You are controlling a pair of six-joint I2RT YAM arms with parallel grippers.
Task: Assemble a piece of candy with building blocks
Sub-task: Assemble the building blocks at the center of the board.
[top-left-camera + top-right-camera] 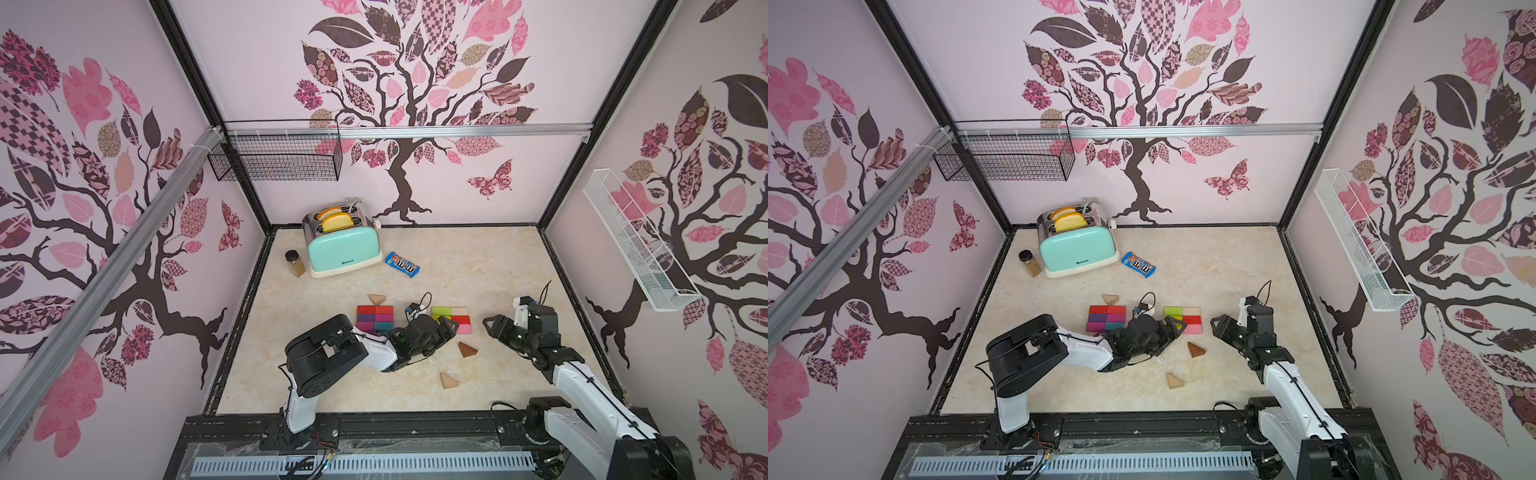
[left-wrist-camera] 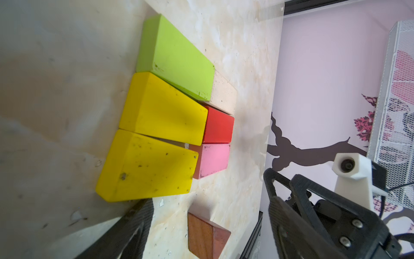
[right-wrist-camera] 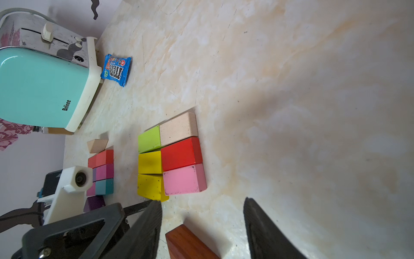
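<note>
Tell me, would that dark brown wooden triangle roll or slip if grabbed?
Probably stiff: the brown triangle looks like solid wood. It likely won't roll, lying flat on the table. Its sloping sides might slip from a pinch.

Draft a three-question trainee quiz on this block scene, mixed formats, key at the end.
1. True or false: the right tool is shut on the brown wooden triangle block.
2. Which piece butts end to end against the lime-green rectangular wooden block? A) pink rectangular block B) pale tan rectangular wooden block C) teal rectangular block
3. In the six-block group holding that green block, which colour appears twice?
Key: 1 false, its jaws stand apart and the triangle lies free, apart from it; 2 B; 3 yellow, the two yellow rectangular wooden blocks.
</note>
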